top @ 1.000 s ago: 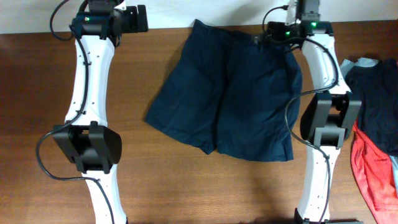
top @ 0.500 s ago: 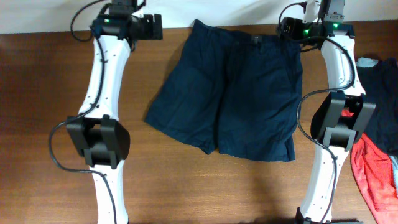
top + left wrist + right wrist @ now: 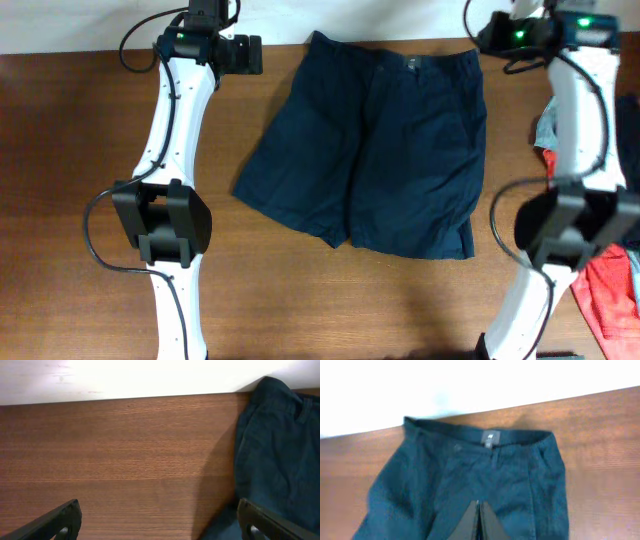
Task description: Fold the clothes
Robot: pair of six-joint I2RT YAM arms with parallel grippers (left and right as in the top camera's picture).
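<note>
One pair of dark navy shorts (image 3: 375,150) lay spread flat on the wooden table (image 3: 60,200), between the two arms. Its single waistband sat at the far edge of the table and its two wide legs pointed toward the near side, one of them flaring out toward the left arm. The left gripper (image 3: 258,54) hung over bare wood just beside the waistband's corner. In the left wrist view its two fingers (image 3: 55,522) stood as far apart as they go, with nothing between them, and the shorts (image 3: 280,450) filled only the right side of that view. The right gripper (image 3: 490,35) was at the far edge, near the opposite end of the waistband. In the right wrist view its two fingers (image 3: 487,522) were pressed together to a point above the shorts (image 3: 435,480), and no cloth could be seen caught between them. One small label (image 3: 490,436) showed inside the waistband. At the right edge of the table, apart from the shorts, lay a heap of other garments: one red piece (image 3: 605,290), one pale grey-blue piece (image 3: 548,125) and one dark piece (image 3: 630,130), partly hidden behind the right arm.
</note>
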